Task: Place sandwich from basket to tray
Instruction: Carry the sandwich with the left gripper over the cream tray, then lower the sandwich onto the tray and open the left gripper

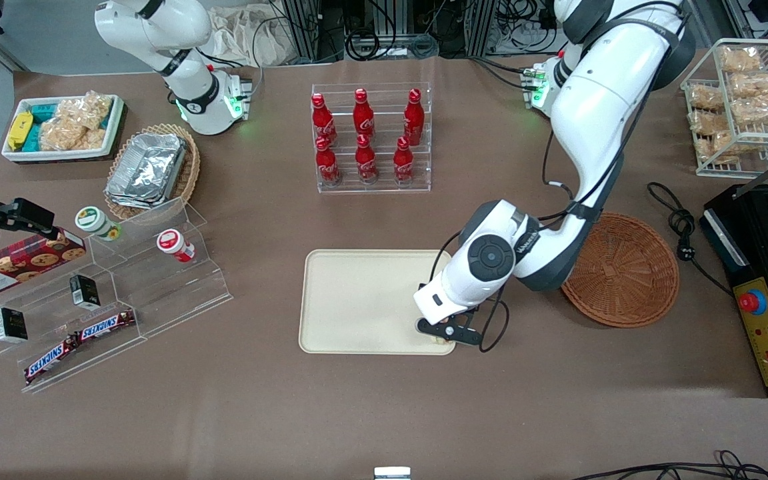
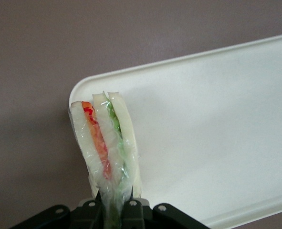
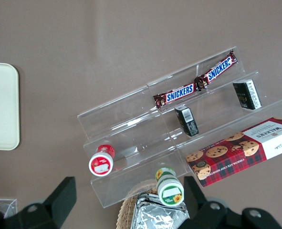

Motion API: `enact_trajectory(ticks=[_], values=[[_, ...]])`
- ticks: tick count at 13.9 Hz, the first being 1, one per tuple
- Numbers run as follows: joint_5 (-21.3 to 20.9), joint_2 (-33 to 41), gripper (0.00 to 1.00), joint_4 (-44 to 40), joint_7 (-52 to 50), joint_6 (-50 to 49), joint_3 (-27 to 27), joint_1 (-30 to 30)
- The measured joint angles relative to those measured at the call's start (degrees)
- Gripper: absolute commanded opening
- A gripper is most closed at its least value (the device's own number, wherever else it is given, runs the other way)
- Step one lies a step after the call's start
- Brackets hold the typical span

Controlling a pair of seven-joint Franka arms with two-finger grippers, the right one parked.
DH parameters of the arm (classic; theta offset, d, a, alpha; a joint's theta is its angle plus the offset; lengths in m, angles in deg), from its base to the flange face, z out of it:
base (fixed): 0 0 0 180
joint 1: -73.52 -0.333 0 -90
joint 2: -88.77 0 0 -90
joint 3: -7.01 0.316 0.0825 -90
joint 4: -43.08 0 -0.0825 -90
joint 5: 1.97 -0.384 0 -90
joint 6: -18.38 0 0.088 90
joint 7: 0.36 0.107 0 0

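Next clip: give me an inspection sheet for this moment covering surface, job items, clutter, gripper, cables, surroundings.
Surface: brown table.
Job's things: sandwich held over a corner of the tray; basket holds nothing.
Clutter: cola bottles in a clear rack; foil containers in an oval basket; snack steps; white bin; wire rack of snack bags.
Grippers: gripper shut on the sandwich, above the tray corner nearest the basket.
Cables: black cord beside the basket.
Surroundings: black control box at the table's right edge.

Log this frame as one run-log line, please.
phase: placing | gripper: shut on sandwich, over tray corner nearest basket | basket: empty | release: not yet
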Motion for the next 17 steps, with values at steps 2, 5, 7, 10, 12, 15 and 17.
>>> enact_trajectory(ticks=[2, 5, 7, 10, 12, 15, 17], values=[[-0.4, -1.3, 0.06, 0.0, 0.0, 1.8, 0.1, 0.6], [-0.4, -2.5, 0.69, 0.0, -0.7, 3.0, 0.3, 1.5], [-0.4, -2.5, 0.99, -0.1, -1.9, 3.1, 0.3, 1.7], [-0.4, -2.5, 0.99, -0.6, -4.0, 2.6, 0.5, 1.6], [-0.4, -1.8, 0.99, -1.7, -4.2, -2.3, 0.6, 1.6], [-0.5, 3.7, 0.99, -3.7, -4.4, -13.0, 1.0, 1.4], [-0.5, 9.9, 0.99, -4.1, -4.5, -17.5, 2.2, 0.5]])
